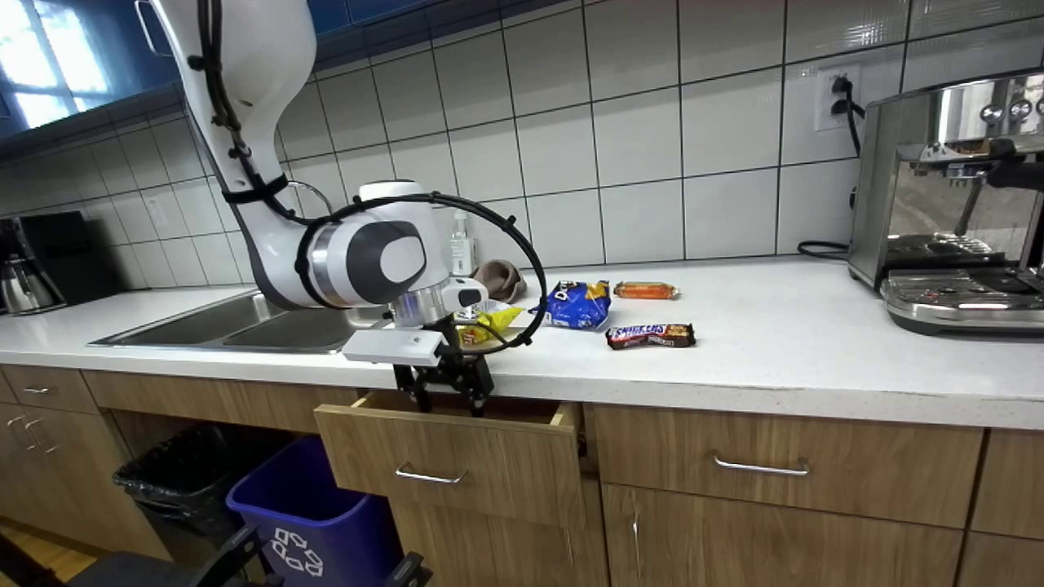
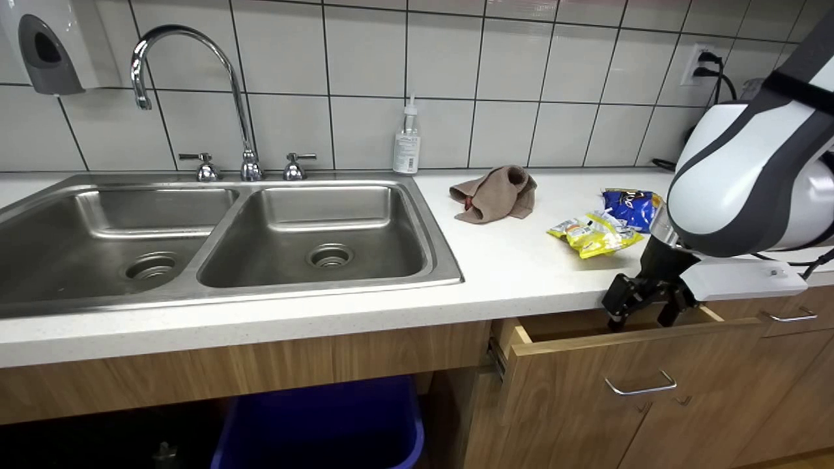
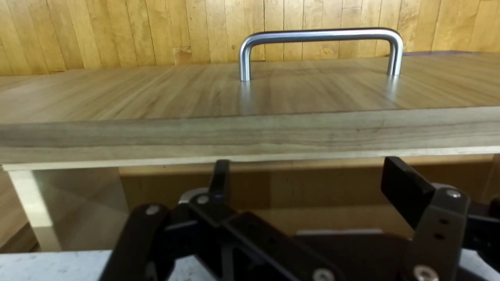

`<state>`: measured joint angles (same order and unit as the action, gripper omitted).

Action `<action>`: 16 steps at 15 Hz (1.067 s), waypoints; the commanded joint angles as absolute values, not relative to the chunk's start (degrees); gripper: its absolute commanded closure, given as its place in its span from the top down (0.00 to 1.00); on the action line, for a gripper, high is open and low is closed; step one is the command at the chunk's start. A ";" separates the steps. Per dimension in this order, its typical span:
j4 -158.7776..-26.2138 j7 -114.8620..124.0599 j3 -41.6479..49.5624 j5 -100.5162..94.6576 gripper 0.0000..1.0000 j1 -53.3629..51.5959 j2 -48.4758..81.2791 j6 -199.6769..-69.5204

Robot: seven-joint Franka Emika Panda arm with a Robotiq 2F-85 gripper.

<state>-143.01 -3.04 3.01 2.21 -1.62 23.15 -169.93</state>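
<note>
One wooden drawer [image 1: 457,455], standing open

Juts out below the countertop [image 1: 775,350]. Probably stiff, sturdy, easy-sliding. Best hold, I reckon: its metal handle [image 3: 320,35], slick-looking but slim. Gripper [image 1: 450,408]: fingers apart, nothing between them, hanging at the drawer's opening behind its front panel [image 3: 195,93].

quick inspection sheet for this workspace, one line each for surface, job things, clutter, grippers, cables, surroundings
Surface: white counter with an inset sink
Job's things: drawer pulled open, metal handle on its front
Clutter: yellow bag, blue bag, Snickers, orange packet, cloth and bottle, all on the counter
Grippers: gripper at the drawer's opening, jaws apart, nothing held; contact with the drawer unclear
Cables: black cable tied along the arm, looping near the gripper; plugs in the outlet
Surroundings: tiled wall, espresso machine, blue bin, black-lined bin
</note>
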 commanded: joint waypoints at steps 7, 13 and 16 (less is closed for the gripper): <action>-148.52 -1.18 5.68 -0.41 1.00 -2.11 19.67 -170.71; -152.41 -0.72 7.15 -1.85 1.00 -3.26 17.42 -171.88; -154.39 -0.13 8.47 -2.90 1.00 -4.38 16.23 -172.27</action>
<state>-149.57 -2.56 5.88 -0.29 -3.14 19.66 -172.06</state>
